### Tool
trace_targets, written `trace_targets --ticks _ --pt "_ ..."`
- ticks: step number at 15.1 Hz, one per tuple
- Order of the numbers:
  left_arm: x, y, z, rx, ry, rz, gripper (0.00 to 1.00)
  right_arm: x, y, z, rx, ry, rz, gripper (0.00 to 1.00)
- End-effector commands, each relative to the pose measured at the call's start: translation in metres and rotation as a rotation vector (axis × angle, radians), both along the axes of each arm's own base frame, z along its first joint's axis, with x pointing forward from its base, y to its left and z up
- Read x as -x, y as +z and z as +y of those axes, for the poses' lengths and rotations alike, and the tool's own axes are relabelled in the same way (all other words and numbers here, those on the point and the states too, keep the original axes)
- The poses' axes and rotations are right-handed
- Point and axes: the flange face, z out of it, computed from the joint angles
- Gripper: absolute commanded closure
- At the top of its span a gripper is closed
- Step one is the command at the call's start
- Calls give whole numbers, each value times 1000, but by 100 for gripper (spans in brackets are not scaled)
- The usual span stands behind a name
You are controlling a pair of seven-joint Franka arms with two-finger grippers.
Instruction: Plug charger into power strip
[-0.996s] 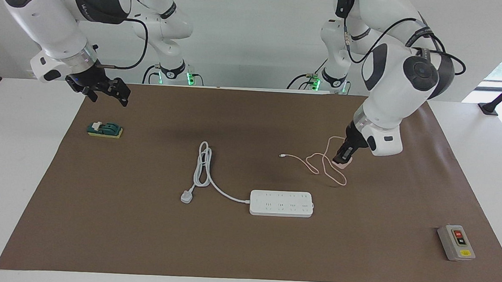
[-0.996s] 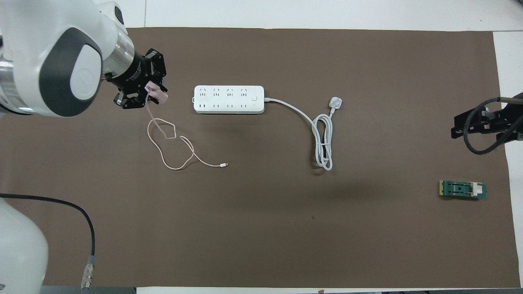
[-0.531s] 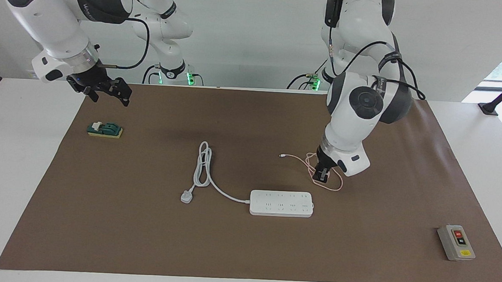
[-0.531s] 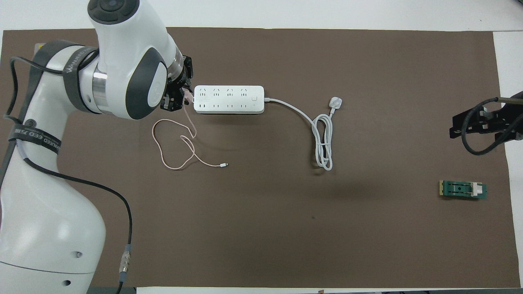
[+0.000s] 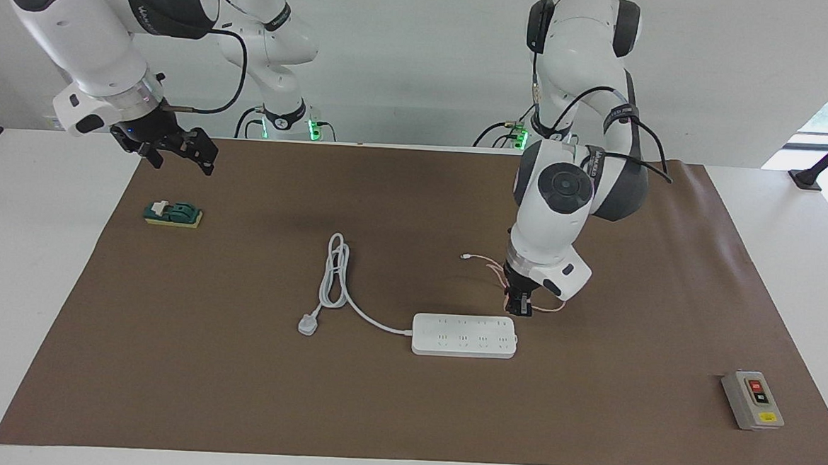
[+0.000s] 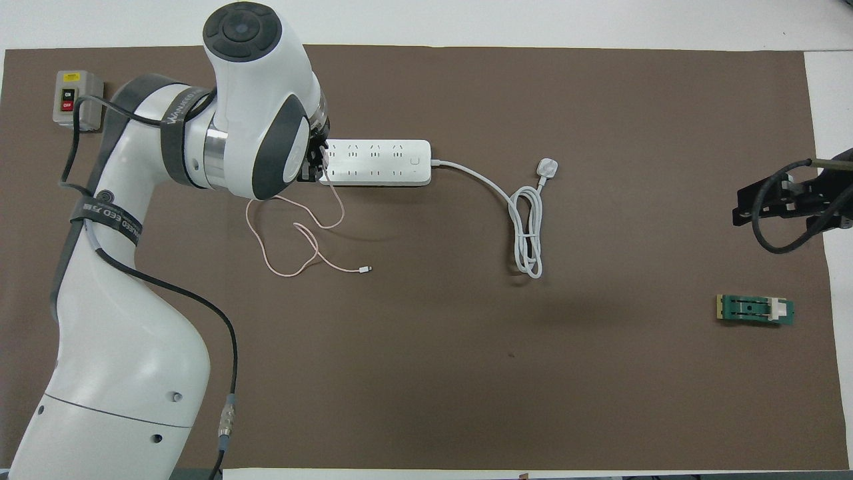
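Charger point(image 6: 324, 155) — mostly hidden in the left gripper point(image 5: 520, 310), which clasps it over the power strip point(image 5: 464, 335) end at 9 o'clock overhead. Right gripper point(image 5: 177, 151) waits — open and empty.

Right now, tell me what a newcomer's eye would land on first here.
The left gripper stands out first, low over the end of the white power strip toward the left arm's end of the table, the charger's pink cable trailing from it across the brown mat. The right gripper waits over the mat's edge.
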Motion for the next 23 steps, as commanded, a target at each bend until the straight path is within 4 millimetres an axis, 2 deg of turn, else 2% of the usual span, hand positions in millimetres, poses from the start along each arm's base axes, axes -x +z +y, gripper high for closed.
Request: trace_targets --ticks 1,6,12,14,18,23 --pt "-6 -28 -19 -18 -15 -25 100 3 4 -2 8 29 4 0" --pt "-4 -47 -21 -22 -89 8 100 3 5 -2 7 32 1 0" --pt "-7 -45 -13 9 -170 23 100 4 5 -1 7 33 4 0" --pt "-13 -43 0 44 -171 33 100 4 6 -1 7 35 2 0" --pt "-19 -40 12 77 -176 35 100 4 6 0 7 35 4 0" --pt "-19 -38 14 84 -160 33 100 4 5 3 7 41 4 0"
